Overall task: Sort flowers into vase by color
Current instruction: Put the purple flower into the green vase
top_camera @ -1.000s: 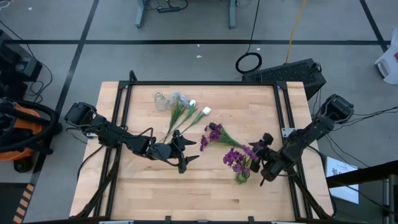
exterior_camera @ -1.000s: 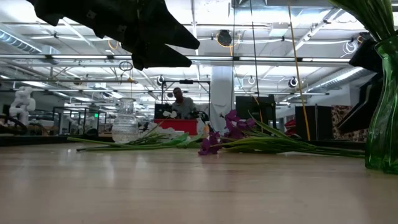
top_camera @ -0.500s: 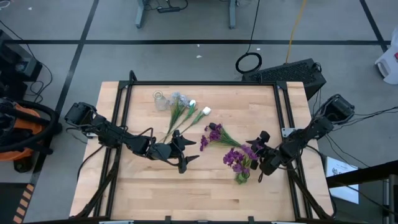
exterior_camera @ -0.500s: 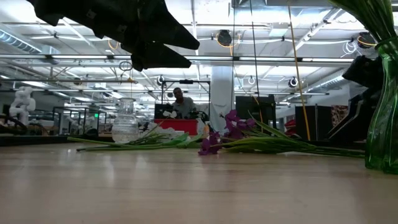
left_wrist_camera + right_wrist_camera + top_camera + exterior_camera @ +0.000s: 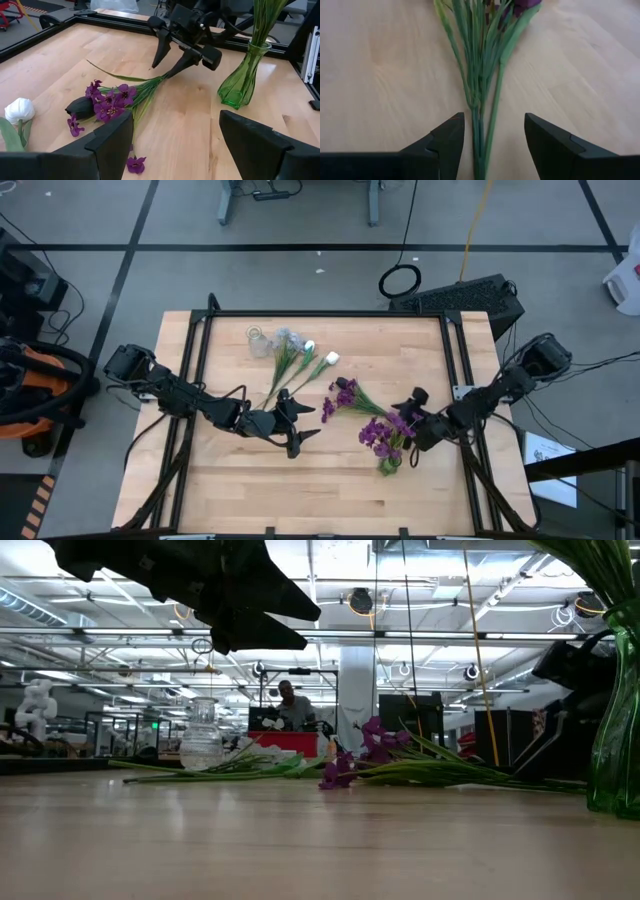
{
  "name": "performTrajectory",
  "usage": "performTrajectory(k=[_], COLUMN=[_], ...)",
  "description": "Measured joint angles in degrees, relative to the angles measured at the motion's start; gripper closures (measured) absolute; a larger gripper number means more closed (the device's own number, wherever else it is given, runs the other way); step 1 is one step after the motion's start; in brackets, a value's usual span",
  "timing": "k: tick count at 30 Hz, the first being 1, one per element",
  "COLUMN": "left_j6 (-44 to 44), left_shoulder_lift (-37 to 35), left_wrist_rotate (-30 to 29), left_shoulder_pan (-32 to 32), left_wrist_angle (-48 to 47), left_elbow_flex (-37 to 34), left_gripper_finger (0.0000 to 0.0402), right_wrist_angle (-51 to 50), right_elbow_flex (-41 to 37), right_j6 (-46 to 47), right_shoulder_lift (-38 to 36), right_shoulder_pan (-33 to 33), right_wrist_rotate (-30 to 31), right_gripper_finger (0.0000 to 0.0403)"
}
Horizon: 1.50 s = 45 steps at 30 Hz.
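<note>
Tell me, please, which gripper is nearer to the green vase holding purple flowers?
The right. The right gripper hovers open beside the green vase, straddling the stalks of the loose purple stem on the table. The left gripper hangs open farther off, mid-table.

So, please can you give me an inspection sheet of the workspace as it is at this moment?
Surface: wooden table in a black frame.
Job's things: green vase holding purple flowers; loose purple flowers lying mid-table; white flowers lying beside a clear vase.
Clutter: nothing seen.
Grippers: right gripper, fingers open astride the loose purple stems; left gripper open, empty, above the table.
Cables: coiled cable on the floor.
Surroundings: person far behind the table.
</note>
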Motion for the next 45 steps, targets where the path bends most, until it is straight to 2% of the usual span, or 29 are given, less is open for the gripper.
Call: performTrajectory(k=[4, 8, 14, 24, 30, 38, 45], left_j6=[0.02, 0.04, -0.04, -0.09, -0.26, -0.37, -0.50], left_shoulder_lift=[0.00, 0.00, 0.00, 0.00, 0.00, 0.00, 0.00], left_wrist_rotate=[0.00, -0.01, -0.02, 0.00, 0.00, 0.00, 0.00], left_shoulder_pan=[-0.02, 0.00, -0.02, -0.02, -0.02, -0.02, -0.02], left_wrist_angle=[0.01, 0.01, 0.00, 0.00, 0.00, 0.00, 0.00], left_elbow_flex=[0.00, 0.00, 0.00, 0.00, 0.00, 0.00, 0.00], left_gripper_finger=[0.0102, 0.0102, 0.0102, 0.0102, 0.0102, 0.0102, 0.0102], right_wrist_angle=[1.03, 2.93, 2.76, 2.74, 3.51, 9.52, 9.78], right_elbow_flex=[-0.27, -0.26, -0.25, -0.25, -0.25, -0.23, -0.23], right_j6=[-2.20, -4.90, -5.37, -5.38, -5.30, -7.08, -7.74], right_shoulder_lift=[0.00, 0.00, 0.02, 0.01, 0.00, 0.00, -0.60], right_shoulder_pan=[-2.33, -3.80, -6.22, -6.82, -6.82, -6.78, -6.78], right_wrist_rotate=[-2.44, -3.34, -8.19, -8.39, -8.21, -8.05, -6.23], right_gripper_finger=[0.0216, 0.0243, 0.0293, 0.0394, 0.0395, 0.0400, 0.0402])
